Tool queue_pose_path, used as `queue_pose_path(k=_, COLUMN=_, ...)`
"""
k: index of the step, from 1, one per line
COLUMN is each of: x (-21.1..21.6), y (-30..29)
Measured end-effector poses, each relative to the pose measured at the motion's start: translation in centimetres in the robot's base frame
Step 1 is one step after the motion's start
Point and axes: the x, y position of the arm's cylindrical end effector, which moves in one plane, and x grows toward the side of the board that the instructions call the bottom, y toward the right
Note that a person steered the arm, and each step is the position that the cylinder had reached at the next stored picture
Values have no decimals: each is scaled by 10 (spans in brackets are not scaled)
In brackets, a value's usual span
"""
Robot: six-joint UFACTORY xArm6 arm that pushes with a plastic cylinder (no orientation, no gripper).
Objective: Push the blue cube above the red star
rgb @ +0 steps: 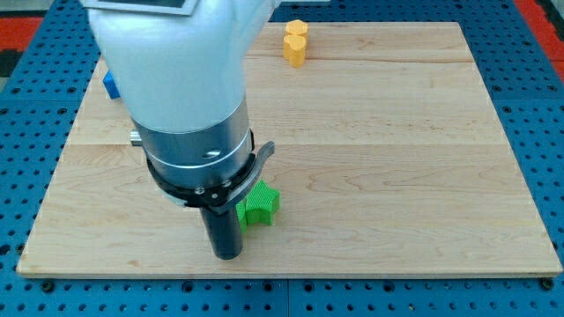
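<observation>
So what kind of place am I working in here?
Probably a lab test bench: a pale wooden board lies on a blue perforated mounting plate, with small toy blocks such as the green star-shaped block and yellow block.

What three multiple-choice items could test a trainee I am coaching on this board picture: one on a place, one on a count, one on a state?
1. Where is the yellow heart-shaped block?
A. at the view's top edge of the wooden board
B. at the view's bottom right corner
C. against my tip

2. How many blocks show at least partly?
A. one
B. five
C. six

3. How does my tip stand to the green star-shaped block?
A. far off at the view's right
B. resting on top of it
C. close beside it, on its left and slightly lower

Answers: 1 A, it sits near the top rim. 2 B, two yellow, two green, and a blue block peeking out behind the arm; no red star shows. 3 C, the rod's end stands next to the star; contact cannot be told.
</observation>
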Motion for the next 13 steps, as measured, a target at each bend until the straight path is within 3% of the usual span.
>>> queue_pose_path(k=2, x=-59, y=0)
queue_pose_path(k=3, x=-48, y=-28)
queue_pose_path(k=4, x=4, y=-5)
queue_pose_path(k=5, x=16, y=117)
queue_pose_path(k=8, x=-150, y=123)
queue_pose_path(k=9, x=-166, y=58)
queue_pose_path(k=11, x=-192, y=5)
queue_pose_path(k=13, x=-207, y=-103)
